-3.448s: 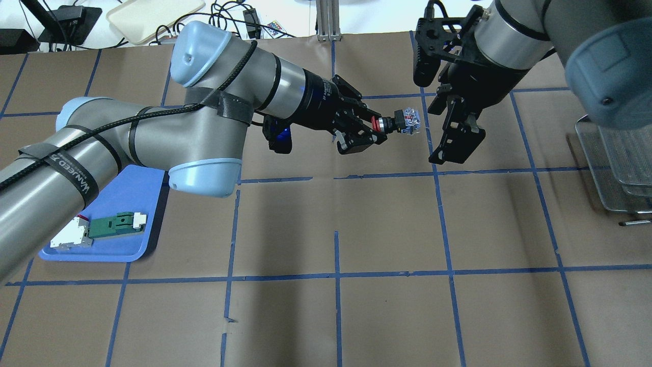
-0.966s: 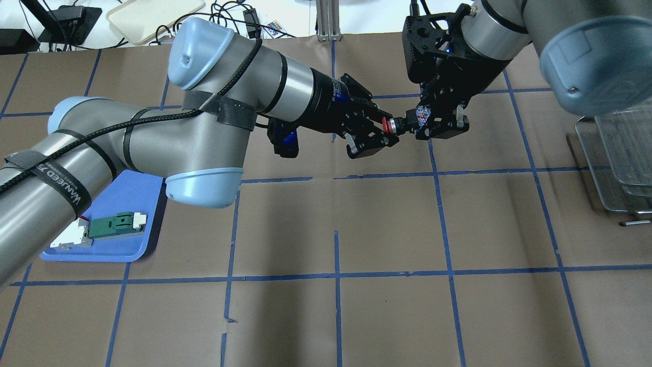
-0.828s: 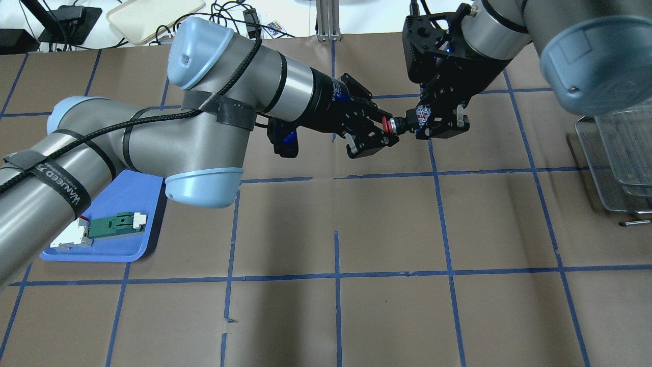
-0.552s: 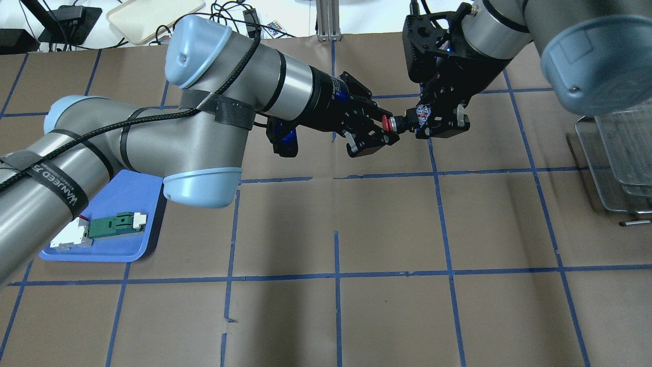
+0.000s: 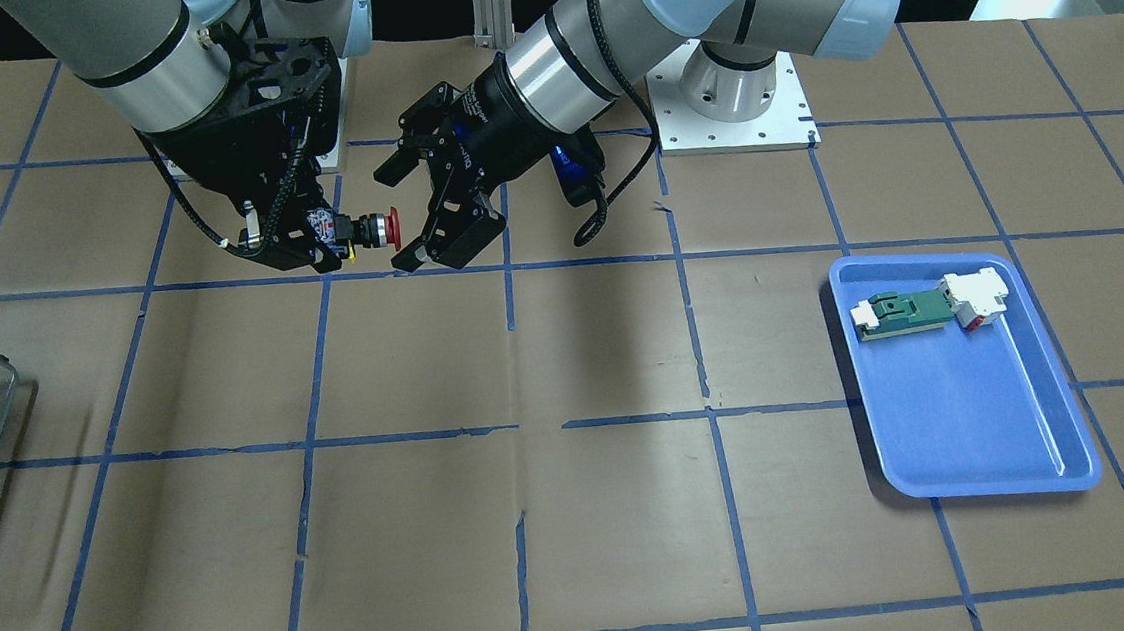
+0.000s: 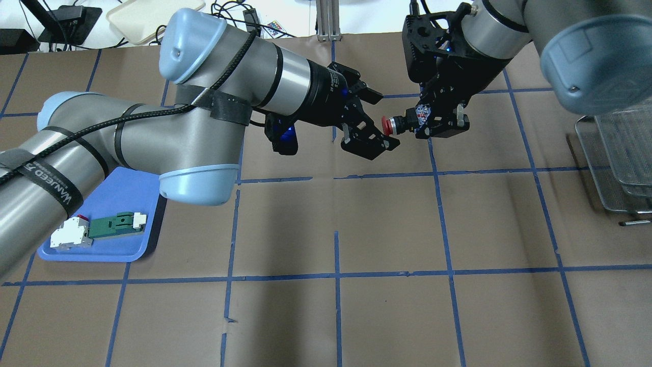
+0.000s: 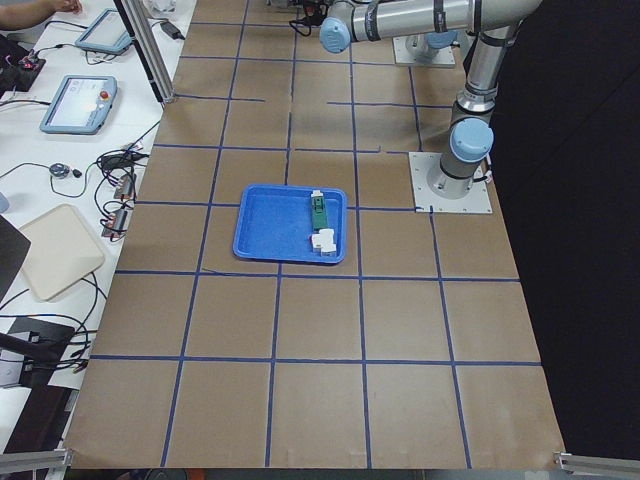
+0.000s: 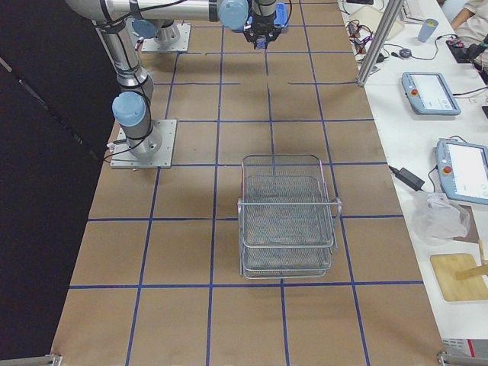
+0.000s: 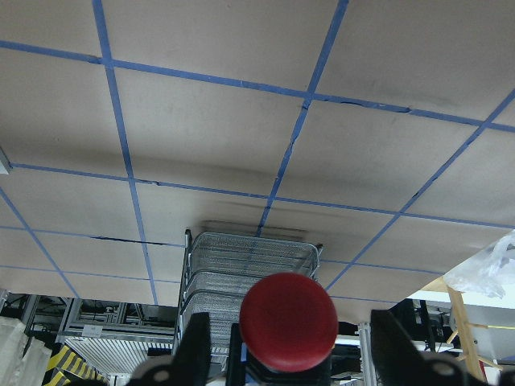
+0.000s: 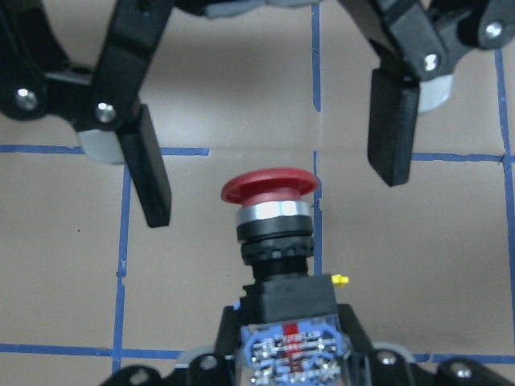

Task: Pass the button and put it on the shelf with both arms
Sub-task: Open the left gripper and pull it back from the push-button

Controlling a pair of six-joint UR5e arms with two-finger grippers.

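Note:
The button (image 6: 395, 124), red cap on a black body, hangs in the air over the table's far middle. My right gripper (image 6: 439, 124) is shut on its rear block, as the right wrist view (image 10: 275, 211) shows. My left gripper (image 6: 381, 121) is open, its fingers (image 10: 150, 170) spread on either side of the red cap (image 9: 288, 315) without touching it. In the front-facing view the button (image 5: 373, 230) sits between the right gripper (image 5: 315, 237) and the left gripper (image 5: 396, 218). The wire-mesh shelf (image 8: 286, 217) stands on the table's right side (image 6: 616, 168).
A blue tray (image 6: 114, 247) holding a green part and a white part lies at the near left, on the right in the front-facing view (image 5: 971, 414). Brown paper with a blue tape grid covers the table. Cables and a cream tray lie beyond the far edge.
My left gripper has opened and let go of the red cap, drawing back slightly. My right gripper stays shut on the button's rear block, which it closed on earlier.

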